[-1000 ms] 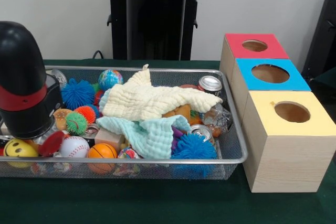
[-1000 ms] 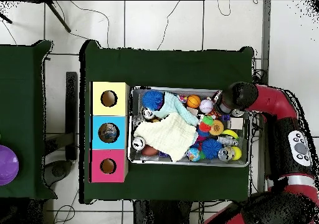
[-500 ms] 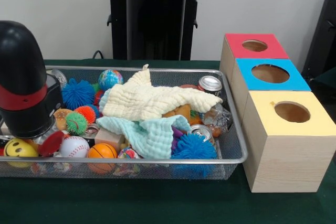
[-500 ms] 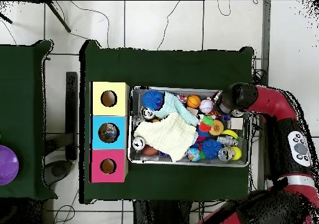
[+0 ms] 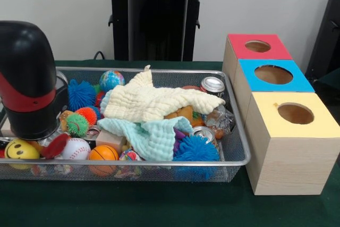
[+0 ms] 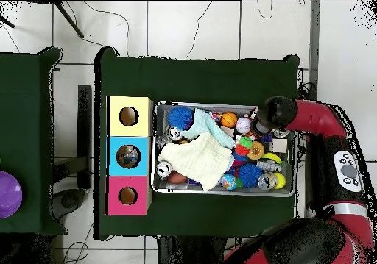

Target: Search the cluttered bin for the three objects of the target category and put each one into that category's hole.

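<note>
the surface [image 5: 159,206] is a green-covered table. on it sits the bin [image 5: 159,161], a wide silver mesh tray, with three boxes in a row just beside it at the end away from my arm. my arm [image 5: 29,81] hangs over the opposite end of the bin, its black and red wrist housing low above the toys there. the end effector itself is hidden under that housing in both views, so i cannot tell whether it is apart, together, or clamped on anything.

progress, as a judgement: nothing is visibly on its way to a hole, and the bin looks full and undisturbed. in the overhead view something pale shows inside the blue box's hole [image 6: 128,157], but i cannot tell what it is. i read the task as early, in the search stage, with most or all of the three placements left. the target category is not shown.

counts, largest first:
- boxes: three, topped red [image 5: 258,47], blue [image 5: 273,75] and yellow [image 5: 295,114], one round hole each.
- cloths: two, a cream one [image 5: 154,102] draped over the middle and a pale teal one [image 5: 151,136] below it.
- cans: at least two, one [image 5: 212,85] near the boxes and one [image 5: 204,133] partly buried.
- spiky balls: two blue [image 5: 81,94] [image 5: 195,150], one orange [image 5: 86,115], one green [image 5: 77,124].
- smooth balls: a globe [image 5: 111,80], a baseball [image 5: 75,148], a basketball [image 5: 103,154], a yellow smiley [image 5: 20,150].

more items lie under the cloths; i cannot count those.
</note>
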